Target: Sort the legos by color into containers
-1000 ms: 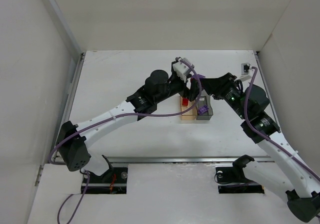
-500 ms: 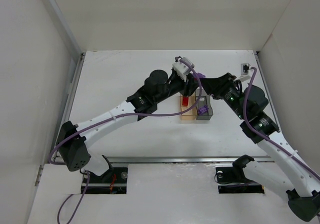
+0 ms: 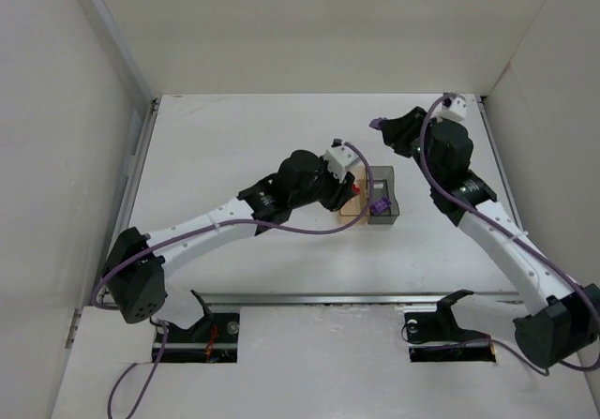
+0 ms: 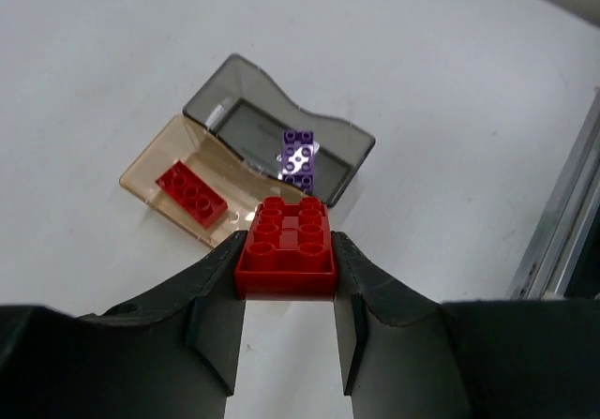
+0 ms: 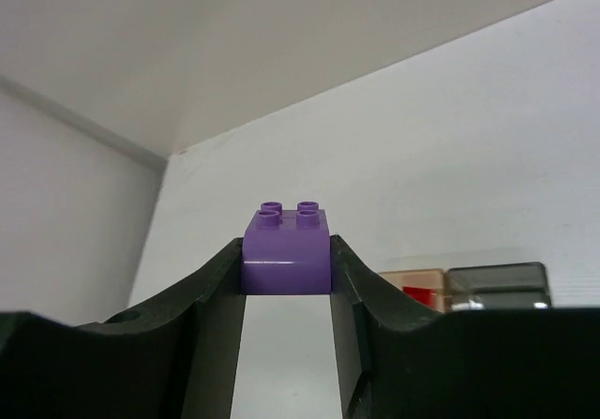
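Left wrist view: left gripper (image 4: 286, 261) clamps red lego (image 4: 286, 241) by amber bin (image 4: 214, 171) holding flat red lego (image 4: 192, 192); purple piece (image 4: 299, 157) in grey bin (image 4: 248, 124). The right wrist view shows right gripper (image 5: 286, 261) pinching purple lego (image 5: 287, 250).

amber bin (image 3: 352, 212) half under left arm (image 3: 281, 194)

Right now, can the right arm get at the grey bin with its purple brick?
Probably yes. The grey bin is open-topped, and the right gripper, shut on the purple brick, hangs just beyond it. The left gripper, by the amber bin alongside, is close but not above the grey one.
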You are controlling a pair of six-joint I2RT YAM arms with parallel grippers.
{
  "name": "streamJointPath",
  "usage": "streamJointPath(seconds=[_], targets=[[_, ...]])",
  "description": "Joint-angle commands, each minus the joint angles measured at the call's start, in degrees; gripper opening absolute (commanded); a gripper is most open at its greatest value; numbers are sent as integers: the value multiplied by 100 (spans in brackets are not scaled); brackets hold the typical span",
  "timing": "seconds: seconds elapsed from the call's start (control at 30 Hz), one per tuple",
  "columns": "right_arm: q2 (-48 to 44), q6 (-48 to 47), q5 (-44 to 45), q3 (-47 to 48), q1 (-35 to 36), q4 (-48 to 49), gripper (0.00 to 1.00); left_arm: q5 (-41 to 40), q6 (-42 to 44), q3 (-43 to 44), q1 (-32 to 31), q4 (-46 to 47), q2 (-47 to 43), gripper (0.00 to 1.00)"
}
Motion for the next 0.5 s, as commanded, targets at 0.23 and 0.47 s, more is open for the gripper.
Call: streamJointPath(seconds=[0.23, 0.47], targets=[[164, -537, 280, -439, -52, -1421, 0, -115, 373, -257, 198, 180, -371, 0], [515, -406, 149, -1073, -52, -1618, 0, -62, 426, -197, 250, 233, -11, 0]])
